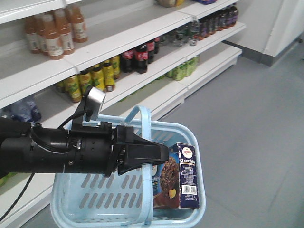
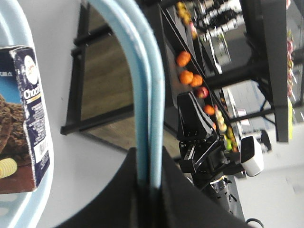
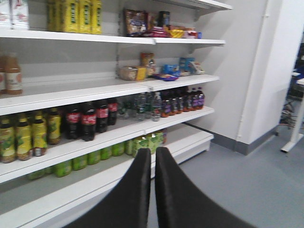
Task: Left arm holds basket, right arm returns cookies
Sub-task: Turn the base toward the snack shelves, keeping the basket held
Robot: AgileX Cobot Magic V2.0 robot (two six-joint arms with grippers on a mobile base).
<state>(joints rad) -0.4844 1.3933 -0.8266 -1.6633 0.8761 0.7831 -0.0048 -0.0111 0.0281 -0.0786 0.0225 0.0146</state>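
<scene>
Left arm (image 1: 61,154): reaches in from the left of the front view. The left end effector (image 1: 160,153) is clamped on the hoop handle (image 1: 142,116) of the basket (image 1: 85,202). In the left wrist view the handle (image 2: 145,95) passes straight between the two black fingers (image 2: 118,199), held on both sides.

Basket: pale blue, slotted walls, hanging from the handle over the grey floor (image 1: 256,118), just in front of the shelves (image 1: 156,35).

Cookies (image 1: 184,176): the box stands upright inside the basket, against its right-hand wall, with the barcode side facing the front camera.

Right arm (image 2: 204,147): well apart from the basket, seen only beyond the handle in the left wrist view. Right end effector (image 3: 153,152): fingers (image 3: 133,194) pressed almost together with only a thin slit between them, nothing held, pointing at the shelving (image 3: 95,90).

Shelf stock: cola bottles (image 1: 137,57) and yellow-labelled bottles (image 1: 92,78), undisturbed.
</scene>
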